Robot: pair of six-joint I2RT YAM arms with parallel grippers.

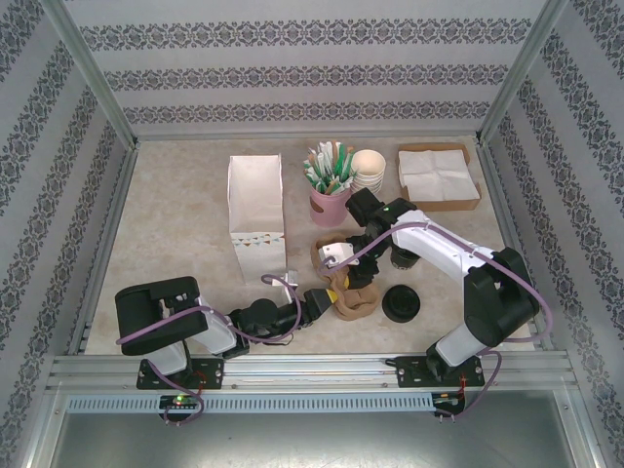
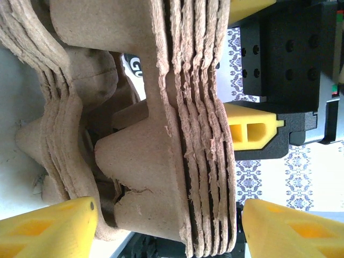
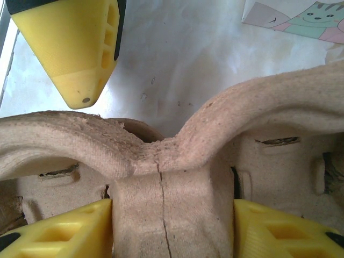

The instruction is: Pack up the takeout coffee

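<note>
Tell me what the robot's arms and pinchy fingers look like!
The left arm and the right arm are both made of white tubes joined by chunky black joints. A purple cable loops along each one. The fingers are bright yellow wedges with hollow slots, fixed to black blocks. Small green lights glow on the right arm's wrist.

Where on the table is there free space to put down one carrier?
Widest bare patch: table left of the paper bag. A smaller one lies between napkin tray and right arm. Crowded at the centre around carrier stack and black lid.
</note>
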